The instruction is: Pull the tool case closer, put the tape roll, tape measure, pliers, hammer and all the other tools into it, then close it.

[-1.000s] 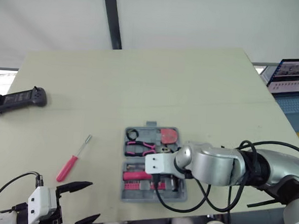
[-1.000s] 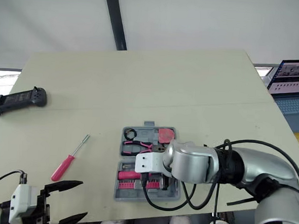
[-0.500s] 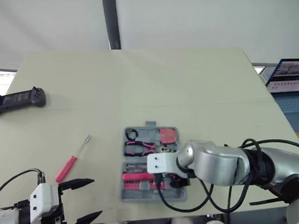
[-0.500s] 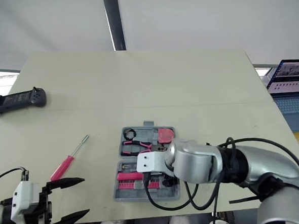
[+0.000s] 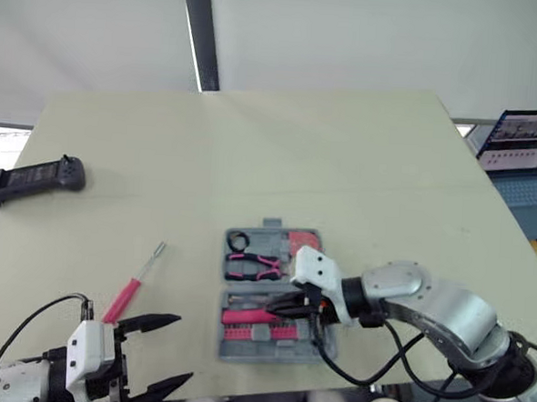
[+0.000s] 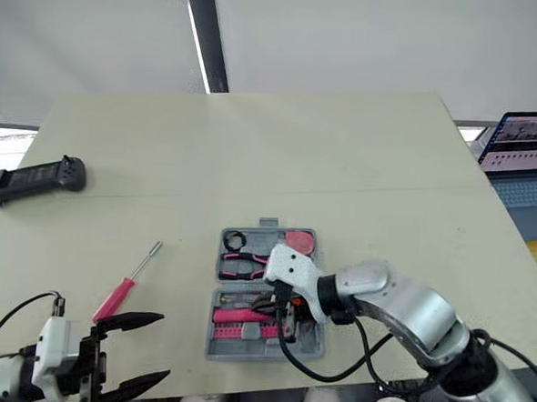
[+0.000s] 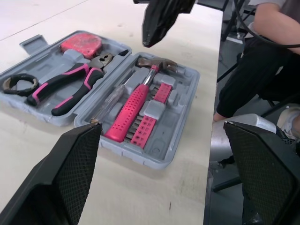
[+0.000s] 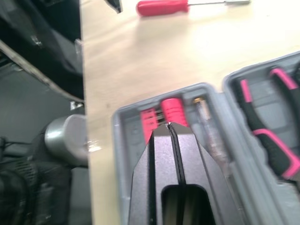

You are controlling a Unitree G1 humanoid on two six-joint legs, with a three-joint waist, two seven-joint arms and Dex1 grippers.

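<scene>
1. Table (image 5: 343, 169) spans the middle of the frame.
2. Tool case (image 5: 273, 345) lies open at lower centre, with hammer (image 7: 133, 105) and pliers (image 7: 72, 96) inside.
3. Right gripper (image 5: 289, 304) is clenched on nothing, over the case's lower half.
4. Left gripper (image 5: 182, 349) is released, at lower left.
5. Red screwdriver (image 5: 126, 297) lies on the table, left of the case.

- R gripper (image 8: 169, 125): both black fingers pressed together, no gap, nothing btwn them.
- Tips sit over pink grip of hammer (image 8: 174, 108) in the open grey tool case (image 8: 123, 140); contact unclear.
- Pliers (image 8: 276, 138), pink/black handles, in the adjoining half.
- Red screwdriver (image 8: 164, 6) lies on table (image 8: 140, 56), well apart from case.
</scene>
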